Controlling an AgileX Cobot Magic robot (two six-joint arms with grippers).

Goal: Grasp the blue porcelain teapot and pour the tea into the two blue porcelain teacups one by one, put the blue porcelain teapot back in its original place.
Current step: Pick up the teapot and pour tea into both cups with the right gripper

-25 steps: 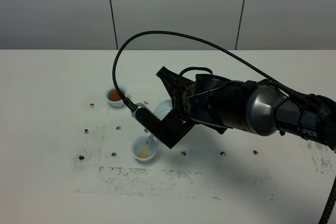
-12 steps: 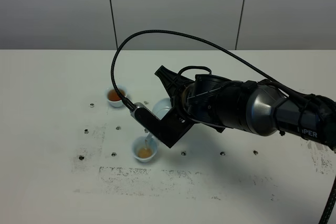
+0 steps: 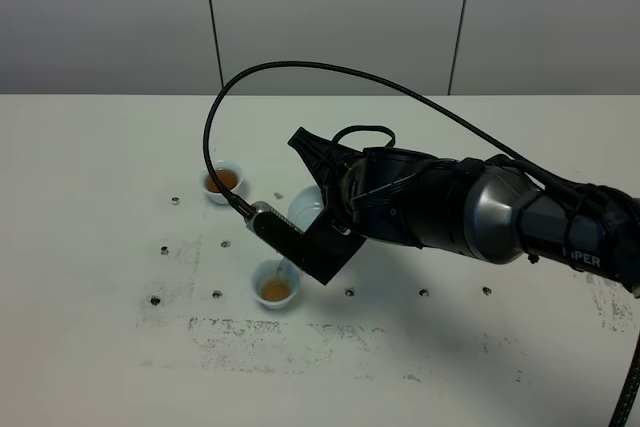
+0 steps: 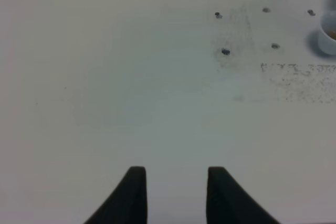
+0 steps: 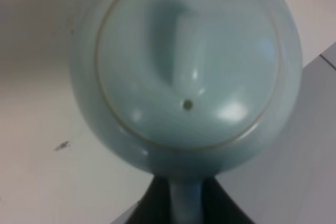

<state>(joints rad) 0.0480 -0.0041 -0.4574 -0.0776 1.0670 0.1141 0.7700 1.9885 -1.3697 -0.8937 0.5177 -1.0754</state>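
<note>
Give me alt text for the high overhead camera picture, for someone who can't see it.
A black robot arm reaches in from the right over a white table, holding a pale blue porcelain teapot, mostly hidden behind its wrist, close above a small pale blue teacup containing brown tea. A second matching teacup, also holding tea, stands farther back on the left.

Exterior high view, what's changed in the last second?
The right gripper swung slightly left, carrying the blue porcelain teapot with it; the tea in the near teacup has risen and darkened. Its grip on the handle is unchanged, the near teacup stays in place, and the far teacup still holds tea.
</note>
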